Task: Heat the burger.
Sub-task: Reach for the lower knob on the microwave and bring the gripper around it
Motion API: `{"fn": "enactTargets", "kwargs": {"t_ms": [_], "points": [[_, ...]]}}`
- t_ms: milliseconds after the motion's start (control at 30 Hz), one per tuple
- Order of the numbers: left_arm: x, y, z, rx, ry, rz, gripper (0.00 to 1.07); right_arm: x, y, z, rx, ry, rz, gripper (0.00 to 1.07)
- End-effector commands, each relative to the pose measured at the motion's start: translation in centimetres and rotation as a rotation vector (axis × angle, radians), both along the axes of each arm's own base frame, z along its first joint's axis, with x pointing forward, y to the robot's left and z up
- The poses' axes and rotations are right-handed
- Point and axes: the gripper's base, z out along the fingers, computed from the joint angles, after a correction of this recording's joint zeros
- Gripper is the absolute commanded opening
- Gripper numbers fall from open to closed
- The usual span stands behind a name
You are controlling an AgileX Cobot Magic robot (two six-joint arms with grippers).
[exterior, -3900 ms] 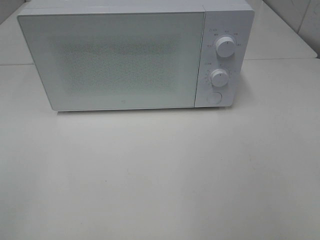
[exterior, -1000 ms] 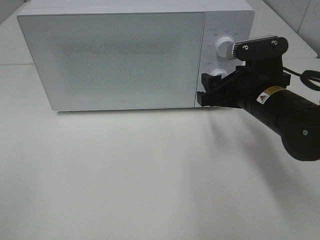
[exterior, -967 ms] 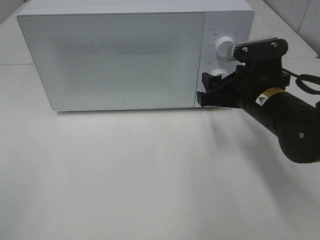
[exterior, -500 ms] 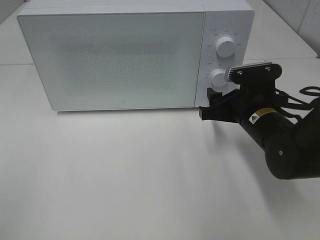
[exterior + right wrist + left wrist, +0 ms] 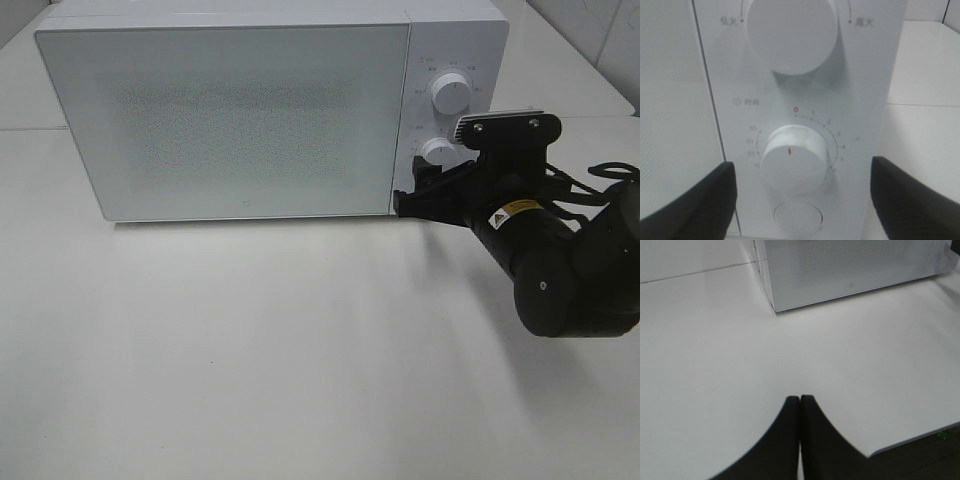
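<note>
A white microwave (image 5: 250, 110) is sitting toward the back of the tabletop (image 5: 250, 350). Its big door (image 5: 230, 115) is shut. The door is cloudy and I cannot see inside. The burger is not showing in any view, so I cannot tell where it is.

The right claw (image 5: 412, 190) is reaching in from the right edge of the tabletop. It is pointing at the strip of buttons on the right side of the microwave. Its two fingers (image 5: 690, 205) are spread wide apart and are holding nothing. In the high view the claw is sitting in front of the bottom right corner of the microwave, just under the lower knob (image 5: 437, 150). I cannot tell if it is touching the microwave.

The top knob (image 5: 450, 93) is sitting above the lower knob. In the right wrist view the lower knob is showing a small red line, and the line is pointing up at a red zero. A round button (image 5: 797, 217) is sitting just under that knob, between the two spread fingers.

The left claw (image 5: 800, 410) is pressed closed, finger against finger, with nothing in it. It is hanging over bare tabletop near an edge, well apart from the microwave. The high view is not showing it.
</note>
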Motion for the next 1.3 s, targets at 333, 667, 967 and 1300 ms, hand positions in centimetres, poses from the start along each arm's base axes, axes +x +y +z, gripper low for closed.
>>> {"fn": "enactTargets", "kwargs": {"t_ms": [333,667,967,1300], "points": [[0.8,-0.3,0.0,-0.004,0.034,0.001,0.00,1.3,0.4,1.7,0.008,-0.133,-0.031,0.72],[0.4,-0.1,0.1,-0.007,0.007,0.003,0.00,1.3,0.4,1.2,-0.001,-0.128,-0.029,0.72],[-0.5,0.1,0.0,-0.019,-0.052,0.006,0.00,1.3,0.4,1.2,-0.002,-0.128,-0.029,0.72],[-0.5,0.1,0.0,-0.019,-0.052,0.006,0.00,2.2,0.9,2.0,0.020,-0.161,-0.032,0.72]]}}
